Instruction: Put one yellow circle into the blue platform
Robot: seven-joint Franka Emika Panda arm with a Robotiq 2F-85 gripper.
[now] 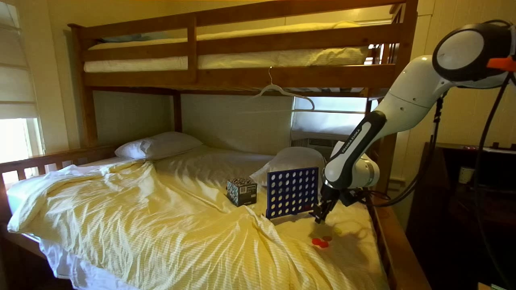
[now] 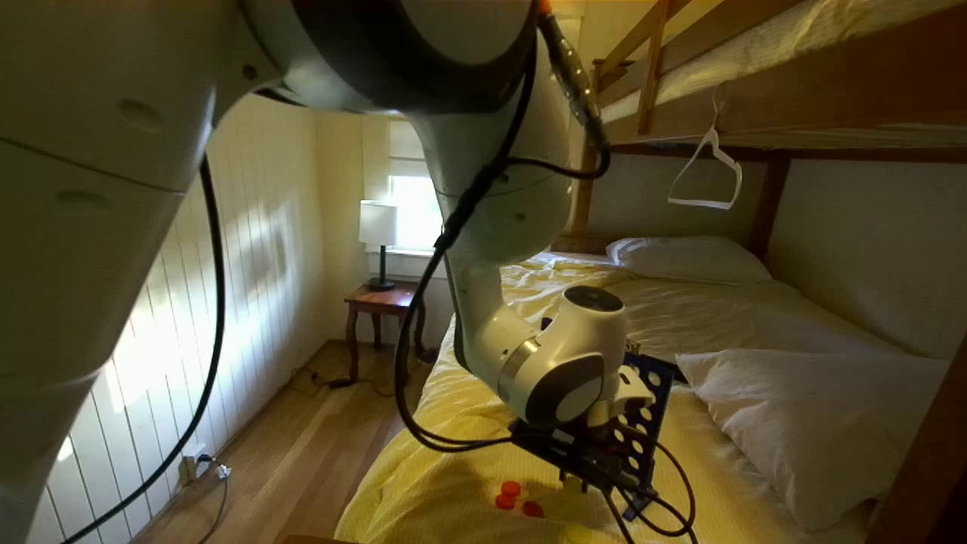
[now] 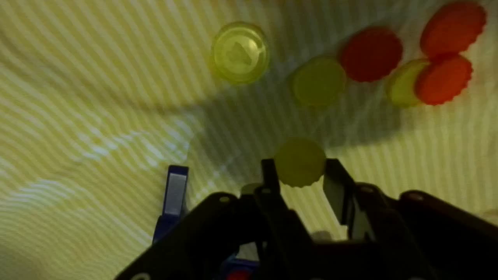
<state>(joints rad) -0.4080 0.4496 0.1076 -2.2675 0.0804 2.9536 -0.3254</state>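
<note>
In the wrist view my gripper (image 3: 299,165) is shut on a yellow circle (image 3: 299,161), held by its edges between the fingertips and apart from the others. More yellow circles lie on the bedding: one (image 3: 240,52), another (image 3: 320,81) and one partly under a red disc (image 3: 404,83). The blue platform (image 1: 293,192) stands upright on the bed; it is partly hidden by the arm in an exterior view (image 2: 659,378). One of its feet (image 3: 175,190) shows left of my fingers. In an exterior view my gripper (image 1: 319,219) is low, beside the platform's near end.
Several red discs (image 3: 371,54) lie beside the yellow ones on the bed. A dark patterned box (image 1: 242,191) stands beyond the platform. A pillow (image 2: 816,423) lies behind it. A wooden bed rail (image 1: 397,249) runs along the edge. A white hanger (image 1: 272,86) hangs from the upper bunk.
</note>
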